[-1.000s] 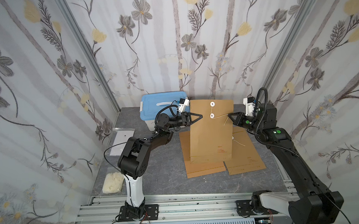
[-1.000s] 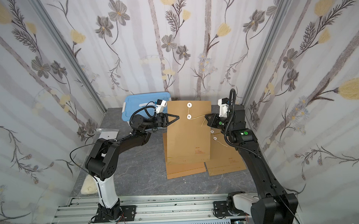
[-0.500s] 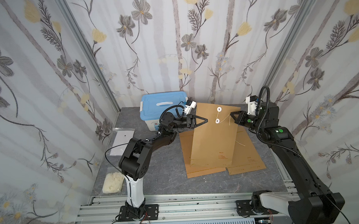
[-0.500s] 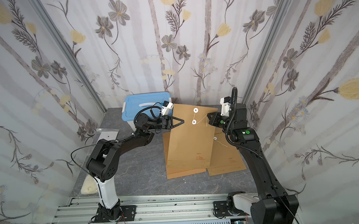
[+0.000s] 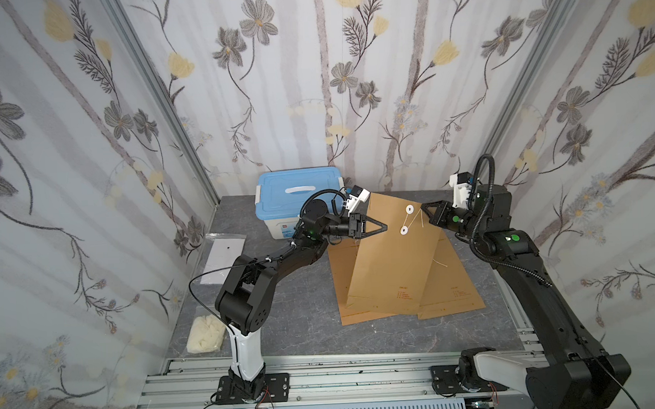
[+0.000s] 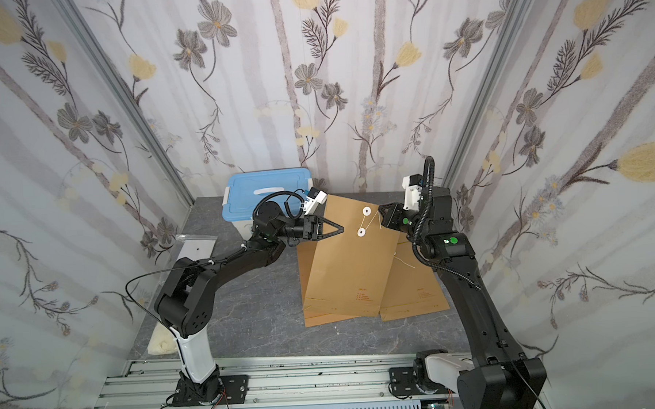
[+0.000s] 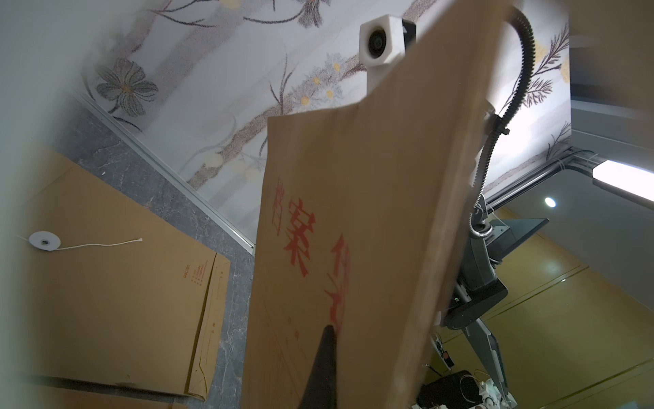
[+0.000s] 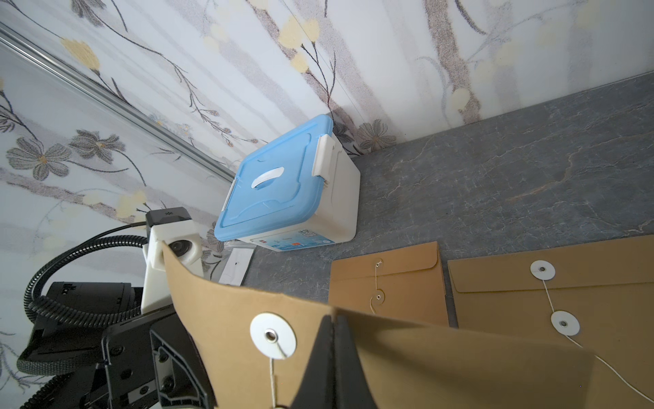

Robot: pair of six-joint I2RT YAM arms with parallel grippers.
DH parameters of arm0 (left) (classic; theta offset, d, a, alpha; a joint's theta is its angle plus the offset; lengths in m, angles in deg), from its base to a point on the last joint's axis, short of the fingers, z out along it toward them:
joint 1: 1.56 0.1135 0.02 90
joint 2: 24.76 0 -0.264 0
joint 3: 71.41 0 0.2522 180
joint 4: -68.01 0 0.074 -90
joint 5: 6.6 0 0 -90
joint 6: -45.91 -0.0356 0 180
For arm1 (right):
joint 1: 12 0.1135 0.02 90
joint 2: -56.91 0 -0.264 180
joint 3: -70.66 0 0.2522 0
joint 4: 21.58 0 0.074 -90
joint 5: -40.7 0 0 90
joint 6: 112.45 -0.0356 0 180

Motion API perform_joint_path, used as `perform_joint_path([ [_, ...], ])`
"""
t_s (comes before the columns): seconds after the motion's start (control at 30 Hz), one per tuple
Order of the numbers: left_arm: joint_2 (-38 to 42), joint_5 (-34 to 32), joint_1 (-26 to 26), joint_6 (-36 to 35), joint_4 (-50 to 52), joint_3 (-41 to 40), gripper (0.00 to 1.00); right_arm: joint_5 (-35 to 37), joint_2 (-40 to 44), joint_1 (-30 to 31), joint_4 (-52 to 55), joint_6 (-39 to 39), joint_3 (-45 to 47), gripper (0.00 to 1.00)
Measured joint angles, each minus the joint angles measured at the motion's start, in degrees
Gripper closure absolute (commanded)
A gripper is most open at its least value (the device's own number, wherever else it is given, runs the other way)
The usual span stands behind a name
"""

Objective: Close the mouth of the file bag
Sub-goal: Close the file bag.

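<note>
In the last second the file bag (image 5: 389,271) had swung from square-on to a skewed tilt, its mouth raised between both arms and its foot on the spare bags (image 5: 454,283), which looked like repositioning, not tying. The left gripper (image 5: 383,227) was clamped on its side edge and the right gripper (image 5: 425,208) was pinched shut on the top corner beside the white discs (image 5: 409,209) (flap apparently folded down). Whether the string (image 5: 406,220) circled both discs, or was caught in the right jaws, was too fine to tell.

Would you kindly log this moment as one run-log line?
left gripper: shut on file bag | right gripper: shut on file bag | file bag: held up, tilted, above flat bags | string: end loose
</note>
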Motion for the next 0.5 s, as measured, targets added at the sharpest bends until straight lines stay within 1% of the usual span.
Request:
perform_joint_path([
  [0.23,0.5,0.6,-1.0,-6.1,8.3,1.5,1.0,-0.3,-0.3,0.7,0.0,-0.3,0.0,1.0],
  [0.5,0.4,0.8,-1.7,-8.3,12.0,2.6,1.0,-0.3,-0.8,3.2,-0.2,-0.9,-0.4,1.0],
])
